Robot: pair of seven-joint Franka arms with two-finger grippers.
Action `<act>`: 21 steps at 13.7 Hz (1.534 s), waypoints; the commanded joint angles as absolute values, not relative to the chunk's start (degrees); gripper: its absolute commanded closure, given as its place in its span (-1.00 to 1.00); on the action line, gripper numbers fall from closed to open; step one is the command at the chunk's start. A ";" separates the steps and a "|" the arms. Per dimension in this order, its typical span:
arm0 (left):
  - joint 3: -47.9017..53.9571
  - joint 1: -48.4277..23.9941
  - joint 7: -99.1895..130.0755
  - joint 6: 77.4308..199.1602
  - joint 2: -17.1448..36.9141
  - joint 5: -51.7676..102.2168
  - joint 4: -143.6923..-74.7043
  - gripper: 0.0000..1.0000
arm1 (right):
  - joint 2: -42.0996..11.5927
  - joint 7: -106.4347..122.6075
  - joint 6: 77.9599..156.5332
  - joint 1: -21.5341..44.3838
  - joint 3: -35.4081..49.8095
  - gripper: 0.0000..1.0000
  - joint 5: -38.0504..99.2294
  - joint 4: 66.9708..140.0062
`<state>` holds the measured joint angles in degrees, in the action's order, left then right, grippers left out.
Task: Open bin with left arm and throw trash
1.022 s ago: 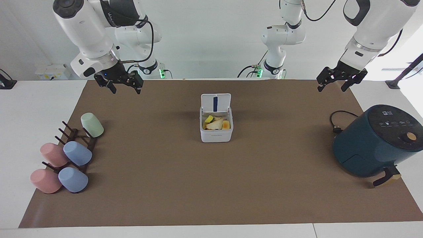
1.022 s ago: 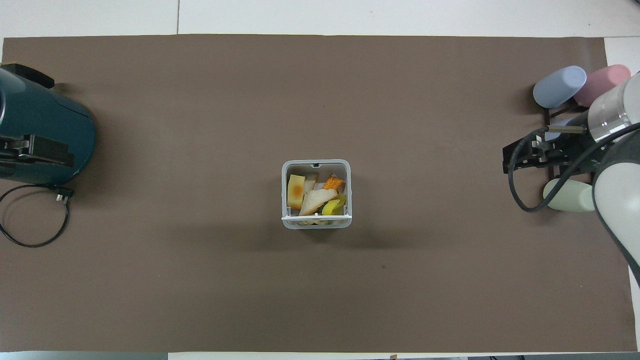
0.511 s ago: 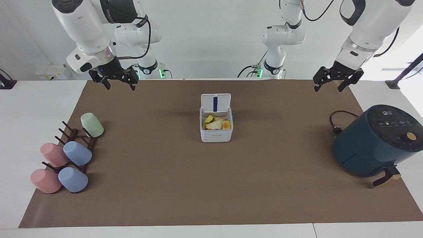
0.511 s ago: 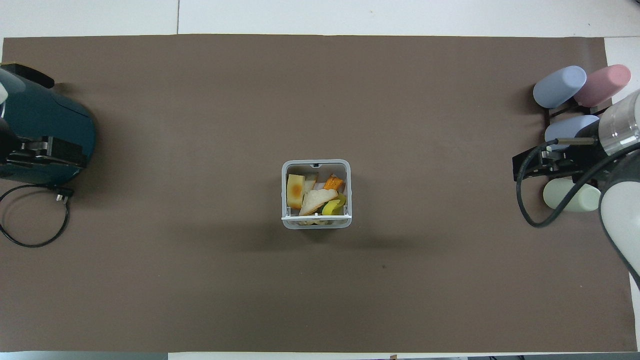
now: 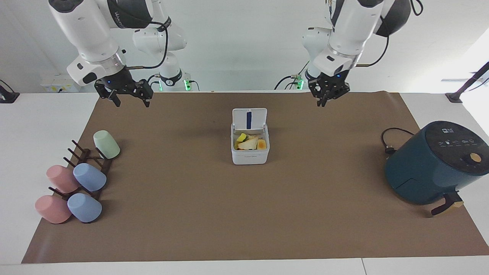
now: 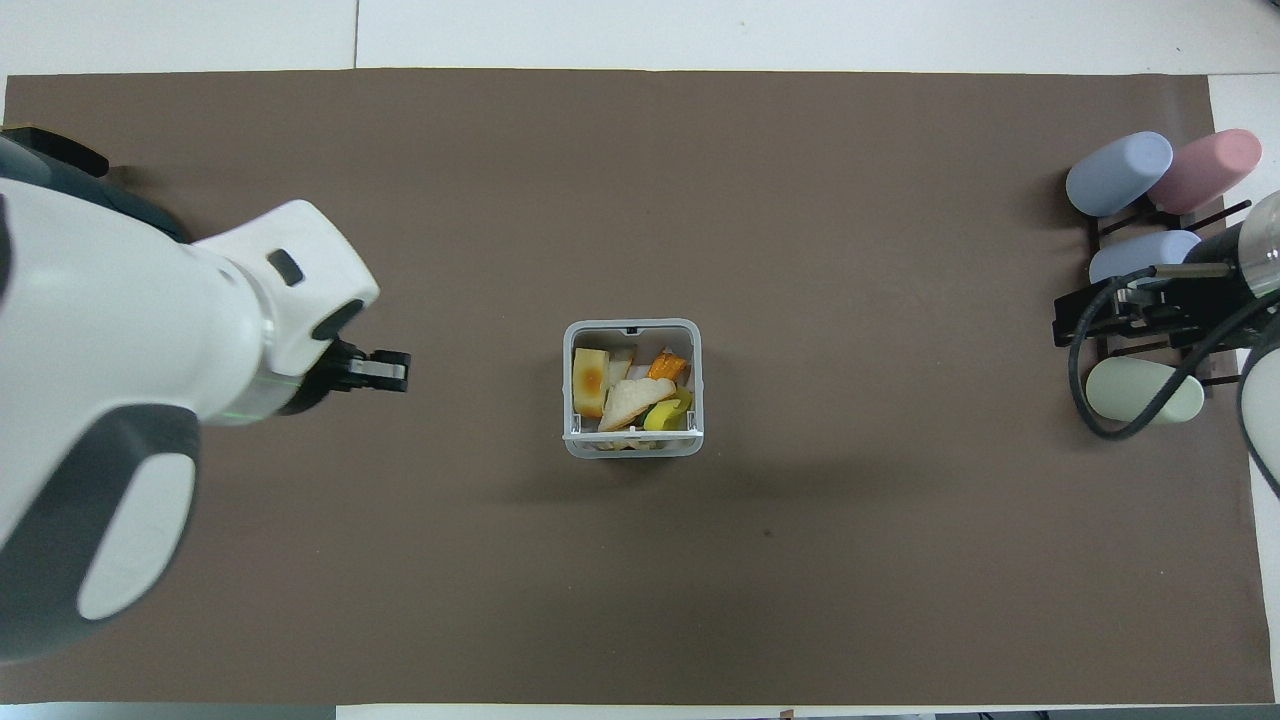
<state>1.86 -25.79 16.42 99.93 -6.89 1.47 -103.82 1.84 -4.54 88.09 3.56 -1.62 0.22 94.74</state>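
Facing view: bin [image 5: 250,152] sits mid-worktop [image 5: 244,214], lid up, trash [image 5: 250,142] inside; left gripper [image 5: 329,98] hangs with fingers pressed together, right gripper [image 5: 129,97] with fingers spread. Overhead view: left gripper [image 6: 380,371] beside bin [image 6: 632,445]; right gripper [image 6: 1085,318] over cups [image 6: 1145,390].

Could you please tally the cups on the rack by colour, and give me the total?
Pink cups: 2
Blue cups: 2
Green cups: 1
Total: 5 cups
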 commanded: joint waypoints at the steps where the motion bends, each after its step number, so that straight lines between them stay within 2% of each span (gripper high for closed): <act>1: 1.05 -33.73 24.24 104.94 -10.02 1.67 -109.60 1.00 | 2.46 -2.72 87.98 2.11 -1.32 -1.00 -0.88 95.54; 4: 0.97 -38.22 26.89 107.92 -9.40 1.67 -111.52 1.00 | 2.46 -2.46 87.80 1.49 -1.84 -1.00 -0.79 95.36; 5: 0.62 -37.19 26.20 106.97 -9.32 1.67 -111.36 -0.14 | 2.46 -2.46 87.89 1.76 -2.37 -1.00 -0.70 95.36; 6: 0.27 -34.13 25.41 104.53 -9.58 1.23 -111.27 -0.99 | 2.55 -2.46 88.33 1.84 -3.24 -1.00 -0.70 95.62; 10: 0.35 -16.57 4.16 99.07 -8.45 1.14 -104.79 -1.00 | 2.64 -2.02 88.33 1.85 -4.92 -1.00 -0.53 95.62; 13: 0.26 -9.07 3.08 94.25 -4.94 1.23 -96.63 -1.00 | 2.55 -2.11 88.33 1.85 -4.92 -1.00 -0.62 95.62; 16: 0.18 -6.42 2.03 85.97 -2.37 1.23 -88.70 -1.00 | 2.55 -2.11 88.33 1.85 -4.75 -1.00 -0.61 95.54; 21: 0.18 -6.24 1.23 84.20 -3.69 1.58 -89.65 -1.00 | 2.64 -2.46 88.24 1.85 -4.57 -1.00 -0.53 95.62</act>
